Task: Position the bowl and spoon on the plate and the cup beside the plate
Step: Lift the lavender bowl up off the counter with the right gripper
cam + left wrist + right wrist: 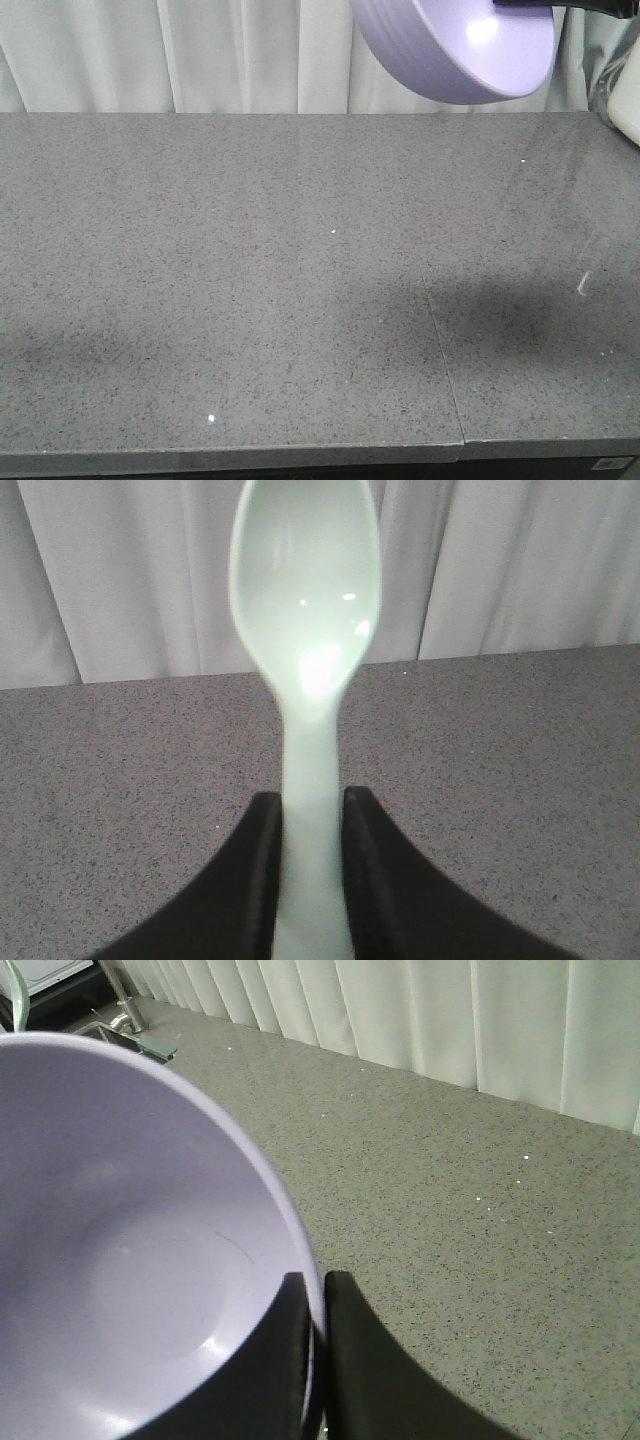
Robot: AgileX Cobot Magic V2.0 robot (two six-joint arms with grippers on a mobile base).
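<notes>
A grey speckled stone table (250, 300) fills most of the front view, with a thin seam (445, 360) running from its near edge toward the far side, right of centre. A pale pleated curtain (200, 55) hangs along the far edge. A soft shadow (480, 310) lies on the right half of the tabletop. The lavender bowl (450, 50) is up in the air at the far right, well above the table and tilted so its open inside faces the front camera. In the right wrist view, the right gripper (318, 1285) is pinched narrowly on the bowl's rim, with one black finger inside the wall and one outside. The mint-white spoon (305, 610) is also off the table. The left gripper (312, 800) clamps its thick handle between two black fingers, and the scoop points away from the wrist toward the curtain with its hollow side showing.
</notes>
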